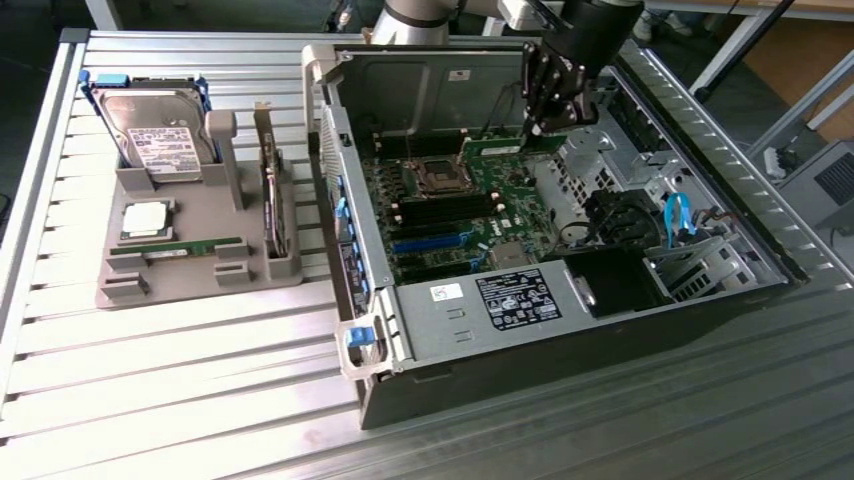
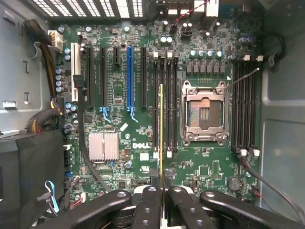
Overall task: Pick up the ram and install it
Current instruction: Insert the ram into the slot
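The long, thin green ram stick (image 2: 161,133) is gripped edge-on between the black fingers (image 2: 148,206), over black memory slots (image 2: 168,105) of the green motherboard (image 2: 119,157).

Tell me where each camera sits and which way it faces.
Exterior view: raised off the table, looking down obliquely at the open computer case and parts holder; the arm and gripper show.
Wrist view: on the wrist, looking along the fingers at the motherboard; fingers pinch the ram edge-on.
Shared: the motherboard, its processor socket, the gripper.
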Motion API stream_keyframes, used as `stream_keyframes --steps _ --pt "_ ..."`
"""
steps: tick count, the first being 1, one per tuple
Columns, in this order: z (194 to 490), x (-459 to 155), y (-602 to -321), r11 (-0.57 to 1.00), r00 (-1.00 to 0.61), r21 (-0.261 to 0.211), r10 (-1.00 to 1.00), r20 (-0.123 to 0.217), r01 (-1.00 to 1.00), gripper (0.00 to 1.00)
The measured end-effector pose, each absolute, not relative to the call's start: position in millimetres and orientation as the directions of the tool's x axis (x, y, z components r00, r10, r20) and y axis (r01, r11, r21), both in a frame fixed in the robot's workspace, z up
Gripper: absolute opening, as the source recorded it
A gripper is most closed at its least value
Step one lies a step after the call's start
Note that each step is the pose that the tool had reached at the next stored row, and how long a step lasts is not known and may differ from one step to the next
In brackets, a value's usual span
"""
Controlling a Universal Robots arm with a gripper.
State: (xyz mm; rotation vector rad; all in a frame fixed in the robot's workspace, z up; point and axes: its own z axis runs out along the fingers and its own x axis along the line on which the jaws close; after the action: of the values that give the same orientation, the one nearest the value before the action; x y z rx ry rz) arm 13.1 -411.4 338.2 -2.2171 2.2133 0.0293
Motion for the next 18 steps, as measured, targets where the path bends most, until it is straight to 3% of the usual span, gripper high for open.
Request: stream_keyframes --steps 18 --pt "325.4 12.0 -411.4 -0.002 0.002 0.007 -1.0 -0.019 -1.0 0.11"
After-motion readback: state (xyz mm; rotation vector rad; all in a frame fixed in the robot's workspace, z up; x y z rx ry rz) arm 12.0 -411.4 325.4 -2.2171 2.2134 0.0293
